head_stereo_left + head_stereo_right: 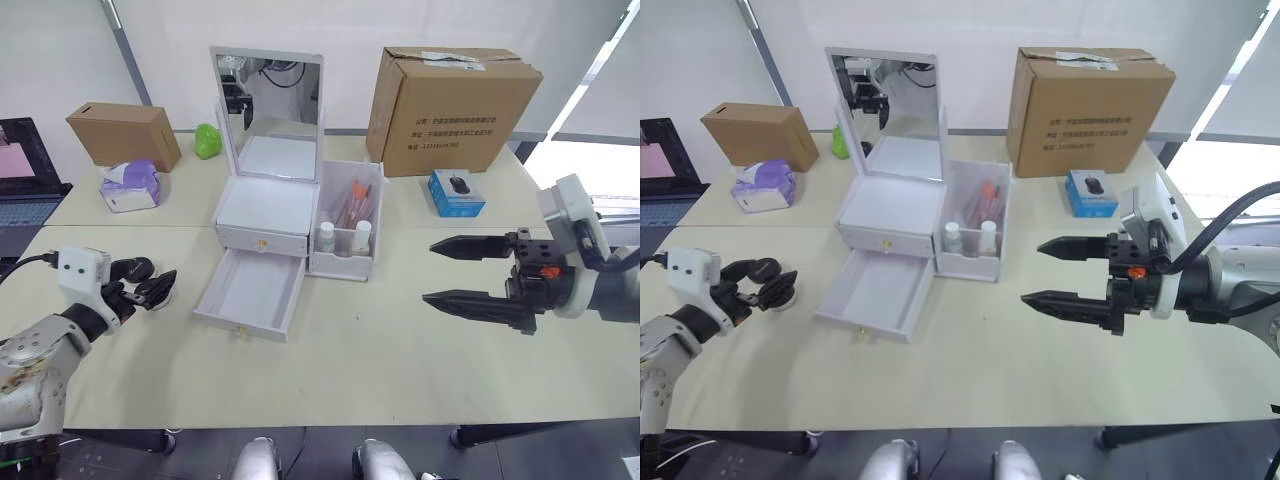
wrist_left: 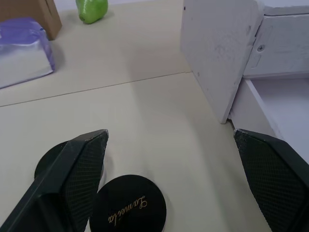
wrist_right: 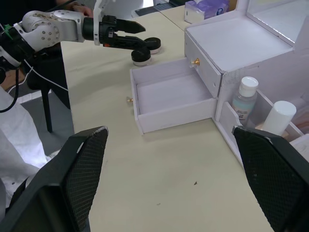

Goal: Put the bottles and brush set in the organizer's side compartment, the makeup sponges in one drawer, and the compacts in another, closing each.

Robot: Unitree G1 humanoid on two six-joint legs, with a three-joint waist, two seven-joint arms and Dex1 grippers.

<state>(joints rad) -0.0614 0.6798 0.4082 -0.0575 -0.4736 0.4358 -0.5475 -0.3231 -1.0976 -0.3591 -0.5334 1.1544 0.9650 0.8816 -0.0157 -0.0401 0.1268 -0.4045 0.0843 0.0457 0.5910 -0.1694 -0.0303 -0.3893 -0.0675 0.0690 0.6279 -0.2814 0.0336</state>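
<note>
Two black compacts (image 2: 129, 210) are seen on the table between the wide-spread fingers of the left gripper (image 1: 150, 285), which holds nothing. They are judged light, rigid and smooth-lidded, best pinched across the rim. Just beyond them, the organizer's lower drawer (image 1: 250, 290) is pulled out and empty. Two bottles (image 3: 245, 96) and the brush set (image 1: 355, 205) are stood in the side compartment. The right gripper (image 1: 472, 272) is held wide open and empty.

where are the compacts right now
Both black compacts sit on the table at the robot's left, under the open left gripper, just left of the open bottom drawer.
</note>
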